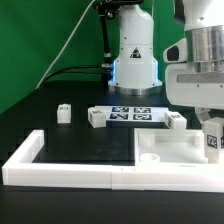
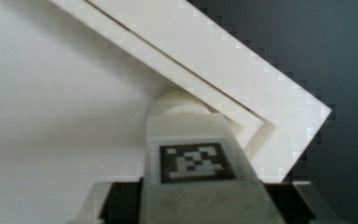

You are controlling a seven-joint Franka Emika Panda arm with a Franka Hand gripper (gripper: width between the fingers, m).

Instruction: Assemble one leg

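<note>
The leg [image 2: 192, 150], grasped between the fingers [image 2: 190, 200], is cut off at the exterior view's right, above the white panel.

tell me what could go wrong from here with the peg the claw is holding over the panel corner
1. The claw grips the leg high, near its upper end, so it could tilt or slip once it presses against the panel.
2. The leg sits right by the border wall at the panel corner; a small drift might knock or jam it against the wall.
3. No hole shows under the leg in the wrist view, so alignment is unconfirmed.
</note>
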